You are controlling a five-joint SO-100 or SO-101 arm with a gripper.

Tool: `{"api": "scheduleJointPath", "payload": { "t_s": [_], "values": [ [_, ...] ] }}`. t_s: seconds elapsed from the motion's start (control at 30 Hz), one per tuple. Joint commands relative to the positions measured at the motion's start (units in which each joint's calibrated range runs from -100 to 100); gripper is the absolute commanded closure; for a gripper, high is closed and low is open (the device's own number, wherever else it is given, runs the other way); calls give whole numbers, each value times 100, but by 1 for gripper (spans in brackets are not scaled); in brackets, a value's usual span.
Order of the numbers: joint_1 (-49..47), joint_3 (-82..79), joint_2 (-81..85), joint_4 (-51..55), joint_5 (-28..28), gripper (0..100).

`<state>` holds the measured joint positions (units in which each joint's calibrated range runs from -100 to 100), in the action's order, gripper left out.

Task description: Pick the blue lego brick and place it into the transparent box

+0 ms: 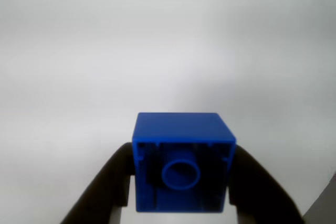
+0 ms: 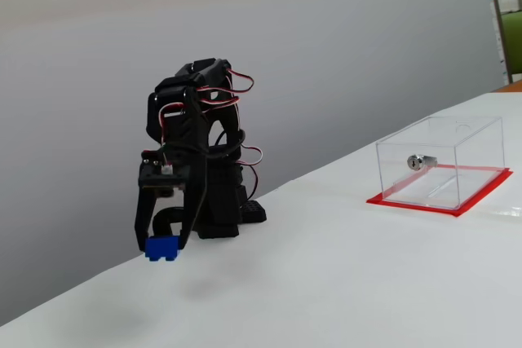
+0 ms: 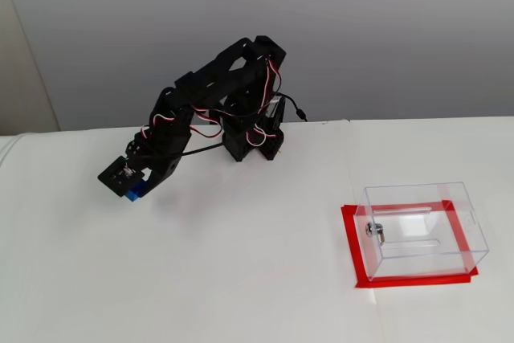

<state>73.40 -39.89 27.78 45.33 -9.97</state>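
Observation:
The blue lego brick [image 1: 182, 161] fills the lower middle of the wrist view, its hollow underside with a round tube facing the camera. My gripper [image 1: 181, 182] is shut on it, one black finger on each side. In both fixed views the brick [image 2: 162, 248] [image 3: 134, 193] hangs a little above the white table at the left, held by the gripper [image 2: 163, 244] [image 3: 131, 189]. The transparent box [image 2: 440, 162] [image 3: 422, 229] stands far to the right on its red base sheet, with a silver knob [image 2: 418, 161] on one wall.
The arm's black base [image 2: 220, 209] [image 3: 250, 142] stands at the table's far edge. The white table [image 2: 342, 283] ends close behind the arm, against a grey wall. A shelf corner [image 2: 506, 14] shows at the top right.

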Motion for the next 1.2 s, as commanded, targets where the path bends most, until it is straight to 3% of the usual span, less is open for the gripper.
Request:
{"api": "scheduleJointPath", "payload": {
  "t_s": [0.0,0.8,1.17],
  "values": [
    [-319,111,680,19,57,89],
    [-3210,29,2962,27,57,89],
    [-5835,29,3056,-42,5,89]
  ]
}}
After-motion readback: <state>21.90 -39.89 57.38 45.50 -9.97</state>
